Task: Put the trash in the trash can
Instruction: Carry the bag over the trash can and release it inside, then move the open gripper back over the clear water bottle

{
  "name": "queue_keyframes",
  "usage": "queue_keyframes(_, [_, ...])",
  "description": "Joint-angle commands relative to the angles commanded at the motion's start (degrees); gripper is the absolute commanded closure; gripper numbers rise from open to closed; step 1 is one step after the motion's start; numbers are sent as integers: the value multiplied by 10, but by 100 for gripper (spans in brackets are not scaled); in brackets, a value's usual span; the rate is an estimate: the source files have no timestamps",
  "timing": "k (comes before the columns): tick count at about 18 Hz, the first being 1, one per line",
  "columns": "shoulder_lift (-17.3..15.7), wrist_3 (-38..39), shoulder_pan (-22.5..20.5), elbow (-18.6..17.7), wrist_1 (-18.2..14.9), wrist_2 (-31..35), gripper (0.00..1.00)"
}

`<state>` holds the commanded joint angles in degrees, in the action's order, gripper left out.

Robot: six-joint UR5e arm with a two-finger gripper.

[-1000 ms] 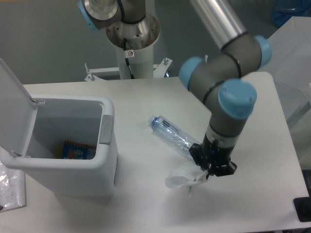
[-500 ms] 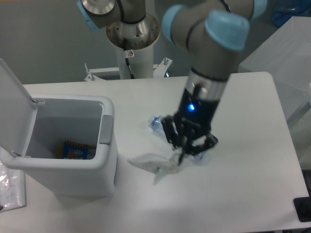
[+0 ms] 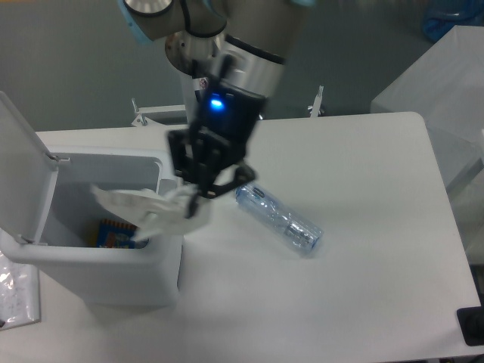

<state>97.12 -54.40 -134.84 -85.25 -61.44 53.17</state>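
Fixed camera, single view.

Gripper (image 3: pixel 198 198): black, two-fingered, below a wrist showing a blue light; positioned over the right rim of the trash can. The jaws are clenched on the wrapper; the picture is motion-blurred here, so the exact pinch point is hard to make out.

Wrapper (image 3: pixel 144 208): crumpled, whitish, translucent; held off the table, hanging from the jaws and spreading leftward over the bin's open mouth and its right wall. It appears not to touch the bin's floor.

Trash can (image 3: pixel 98 261): pale grey-white rectangular bin with rounded corners, at the left of the table. Its flip lid (image 3: pixel 23 162) stands open on the left side. Inside, at the bottom, a flat blue and orange item (image 3: pixel 113 234) is partly covered by the wrapper.

Bottle (image 3: pixel 278 219): crinkled clear plastic, lying on its side on the white table (image 3: pixel 363 287), to the right of the bin and apart from it; just beside the gripper's lower right.

Clear plastic bag (image 3: pixel 15 291): at the far-left edge, beside the bin.
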Motion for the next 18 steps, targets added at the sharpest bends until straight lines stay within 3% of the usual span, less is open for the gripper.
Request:
queue_keyframes(2, [-1, -14, 10, -8, 1, 0, 5])
queue_keyframes(3, [-1, -19, 11, -12, 1, -1, 0])
queue_keyframes(11, [-4, -13, -6, -28, 0, -6, 0])
queue_keyframes(16, [10, -11, -117, -30, -1, -38, 0])
queue_keyframes(18, [31, -11, -159, -31, -1, -37, 0])
